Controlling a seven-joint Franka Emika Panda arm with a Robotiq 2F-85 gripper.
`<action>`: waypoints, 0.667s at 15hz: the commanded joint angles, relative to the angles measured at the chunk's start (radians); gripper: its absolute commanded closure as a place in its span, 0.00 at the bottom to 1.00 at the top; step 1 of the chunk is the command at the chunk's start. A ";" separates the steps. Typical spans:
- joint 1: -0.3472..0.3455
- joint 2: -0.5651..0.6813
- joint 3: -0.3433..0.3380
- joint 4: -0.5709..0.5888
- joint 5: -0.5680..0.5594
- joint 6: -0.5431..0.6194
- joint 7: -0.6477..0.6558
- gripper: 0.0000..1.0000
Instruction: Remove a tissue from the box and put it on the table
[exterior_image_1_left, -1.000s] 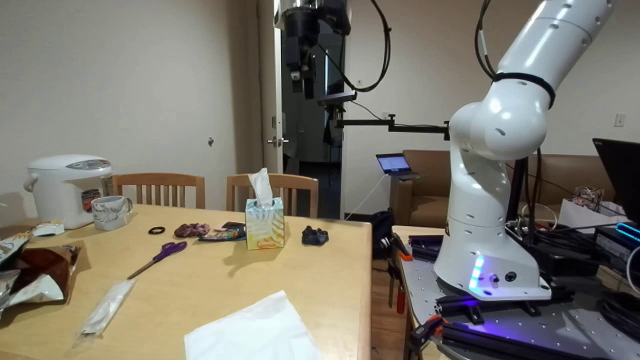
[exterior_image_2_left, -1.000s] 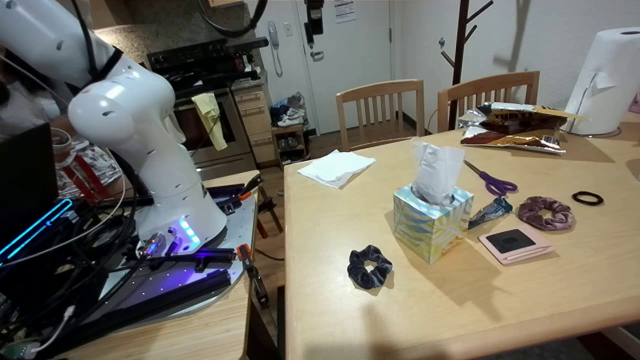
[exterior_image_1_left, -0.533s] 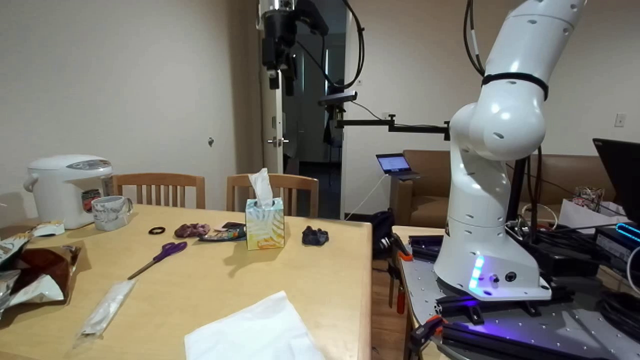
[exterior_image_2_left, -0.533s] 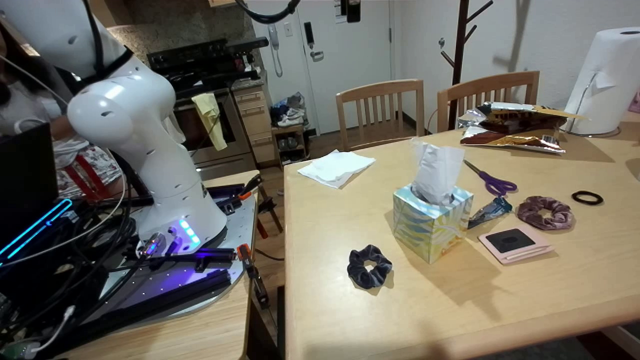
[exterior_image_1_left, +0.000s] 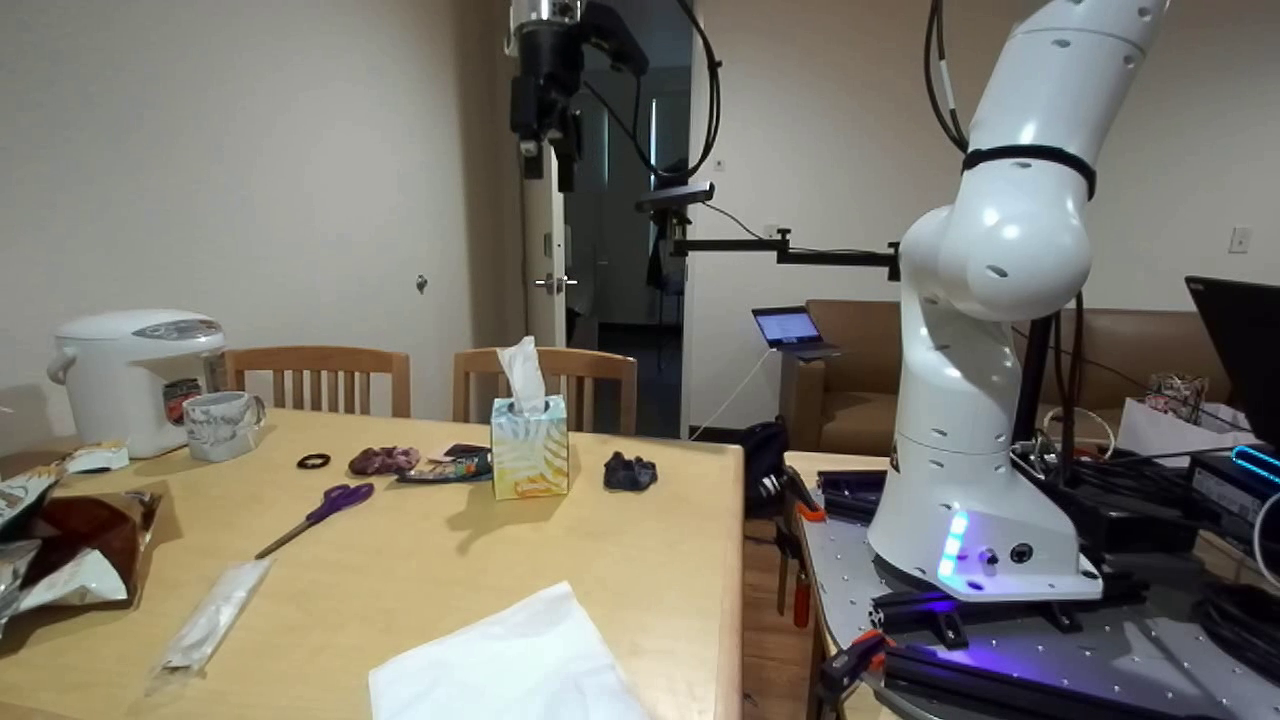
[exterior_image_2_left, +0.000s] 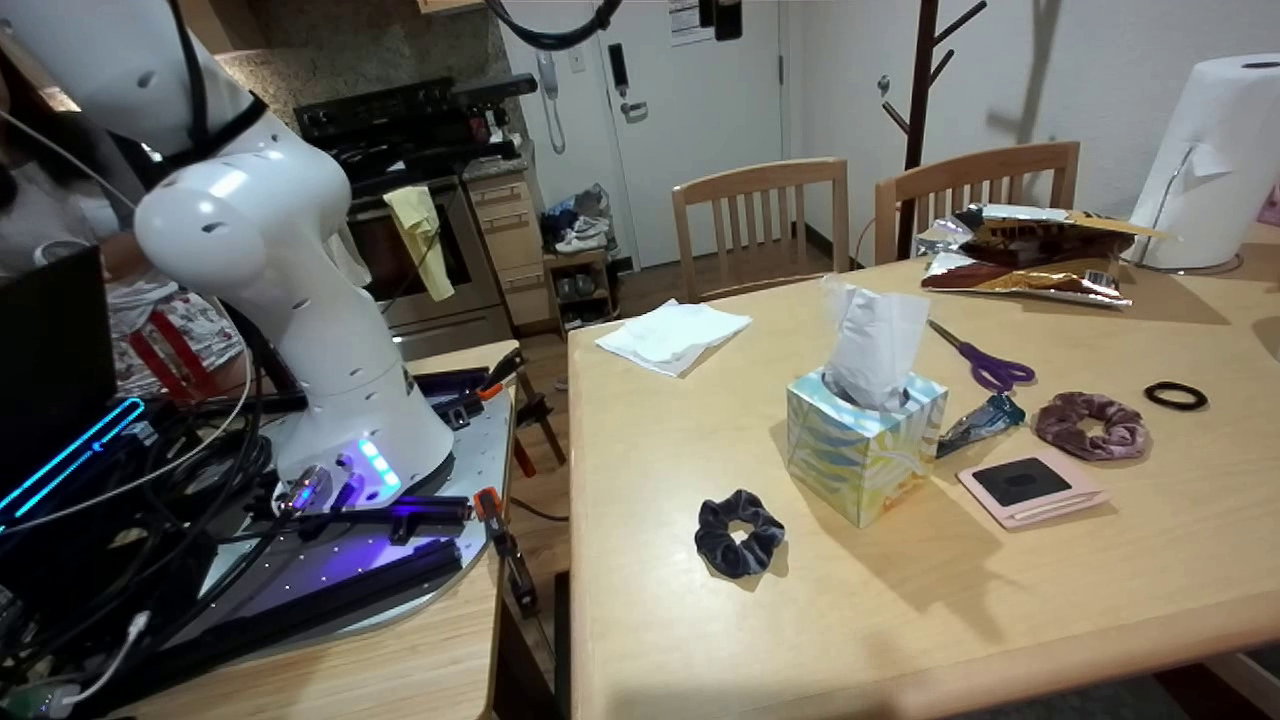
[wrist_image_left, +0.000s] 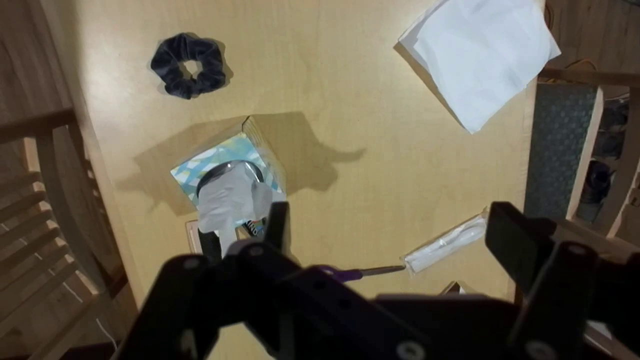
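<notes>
Home-type rm., dining area open to kitchen; wood dining table (exterior_image_2_left: 650, 450) w/ slat-back chairs (exterior_image_2_left: 760, 179); paper-towel roll (exterior_image_2_left: 1200, 160), mug (exterior_image_1_left: 222, 425) & white appl. (exterior_image_1_left: 130, 385) on top; kitchen side: range (exterior_image_2_left: 470, 240) w/ yellow towel (exterior_image_2_left: 420, 240) hung at front, adj. drawers (exterior_image_2_left: 508, 235); wall phone (exterior_image_2_left: 546, 75) beside door (exterior_image_2_left: 700, 140); coat stand (exterior_image_2_left: 918, 110) near wall; brown sofa (exterior_image_1_left: 868, 350); lab-type equip. also pres., i.e. robot arm (exterior_image_2_left: 335, 320) on bench (exterior_image_2_left: 400, 650)

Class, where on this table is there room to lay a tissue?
Bare: the table between the box, white sheets and purple scissors, and another patch between the dark scrunchie, pink wallet and nearest table edge. Crowded: beside the box, where the wallet, wrapper and mauve scrunchie cluster.
</notes>
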 joint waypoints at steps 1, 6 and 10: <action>-0.022 0.104 -0.003 0.064 0.015 0.071 -0.015 0.00; -0.032 0.203 -0.016 0.115 0.049 0.088 -0.032 0.00; -0.048 0.253 -0.022 0.114 0.022 0.118 -0.045 0.00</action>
